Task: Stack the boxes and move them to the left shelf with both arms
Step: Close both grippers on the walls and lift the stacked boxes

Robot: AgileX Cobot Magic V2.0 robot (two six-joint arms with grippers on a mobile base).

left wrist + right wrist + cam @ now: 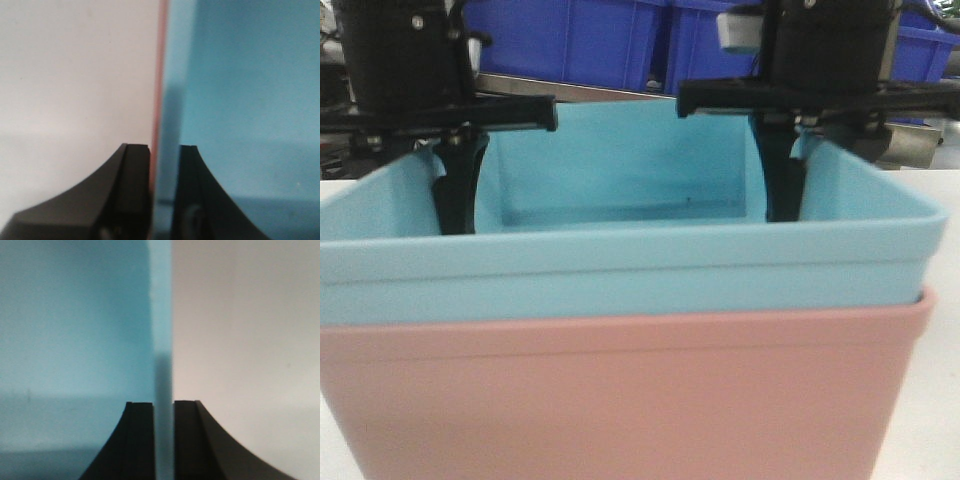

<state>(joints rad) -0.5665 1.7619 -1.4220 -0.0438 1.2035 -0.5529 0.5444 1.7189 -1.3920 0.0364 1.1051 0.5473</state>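
Note:
The light blue box (620, 260) sits nested inside the pink box (620, 390), close in front of the front camera, on a white table (942, 400). My left gripper (448, 180) reaches down over the left side wall. In the left wrist view its fingertips (164, 147) straddle the thin pink rim (159, 75) and the blue wall (250, 100) and press on them. My right gripper (790, 170) comes down over the right side wall. In the right wrist view its fingertips (163, 402) clamp the blue rim (161, 300). The left shelf is out of view.
Dark blue ribbed bins (570, 40) stand behind the boxes on a steel ledge (610, 90). Bare white tabletop shows outside the boxes in both wrist views (75, 75) (250, 340). The stacked boxes fill most of the front view.

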